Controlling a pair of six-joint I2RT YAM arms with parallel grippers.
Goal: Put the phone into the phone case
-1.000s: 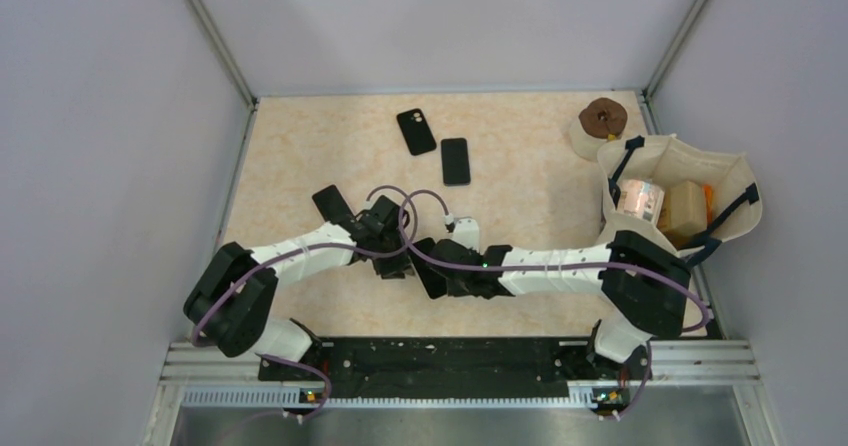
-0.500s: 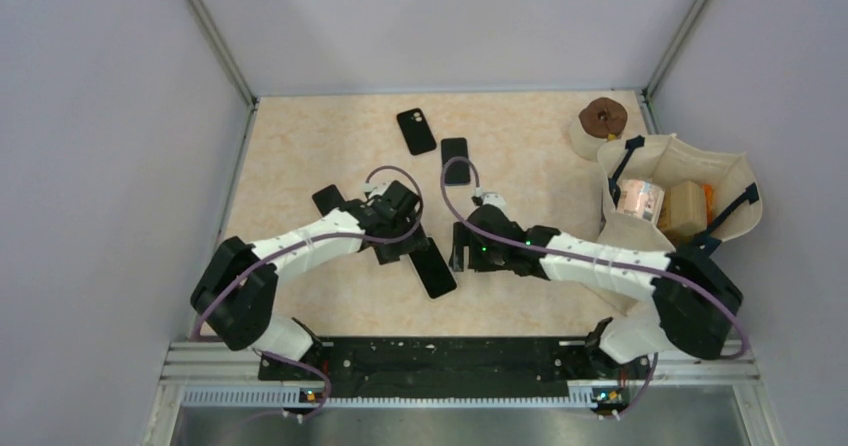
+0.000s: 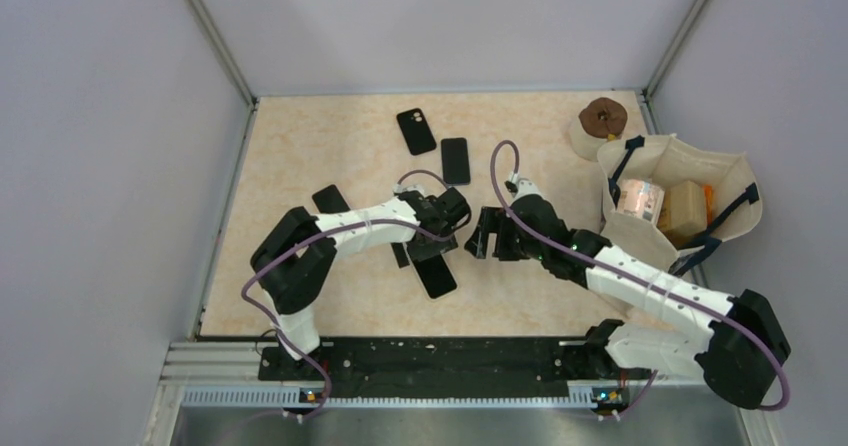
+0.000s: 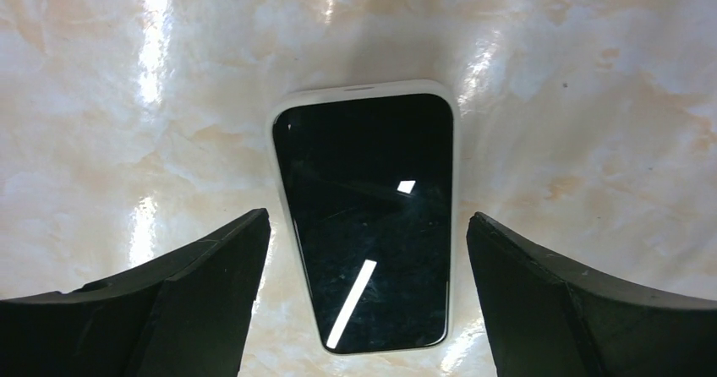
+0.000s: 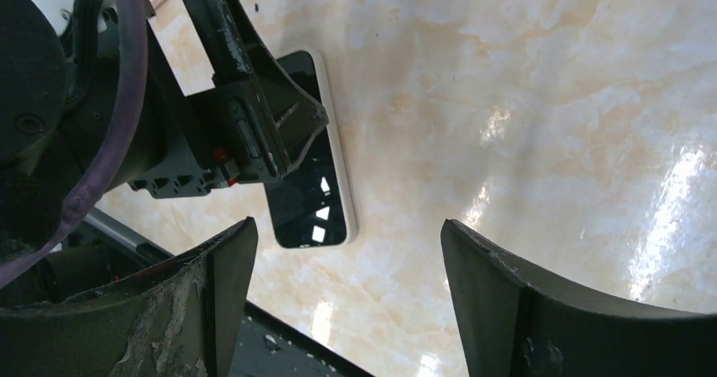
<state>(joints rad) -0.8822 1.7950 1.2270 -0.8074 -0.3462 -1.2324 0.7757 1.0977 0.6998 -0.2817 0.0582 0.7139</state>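
The work area is a beige marbled bench enclosed by plain grey walls, with a metal rail along the near edge.

1. Arms. The left arm and the right arm both reach toward the middle of the bench, with their wrists near each other.
2. Container. A cream fabric bag with black handles stands at the 3 o'clock edge. It holds a patterned cylinder, a tan box beside it, and a small orange item that is too hidden to identify.
3. A round brown-topped object sits at 1 o'clock, just beyond the bag.
4. Task item. The phone lies flat and screen up on the bench, just toward 6 o'clock from centre. A pale rim, the phone case, surrounds the screen on all visible sides.
5. Left gripper: the jaws are spread wide, one either side of the phone and clear of its edges. Nothing is held.
6. Right gripper: the jaws are spread wide above bare bench at the 3 o'clock side of the phone. Nothing is held.
7. Other items. A black slab with a camera cut-out and a plain black slab lie side by side at 12 o'clock. A third black slab lies at 9 o'clock, partly under the left arm. Whether these are phones or cases cannot be told.
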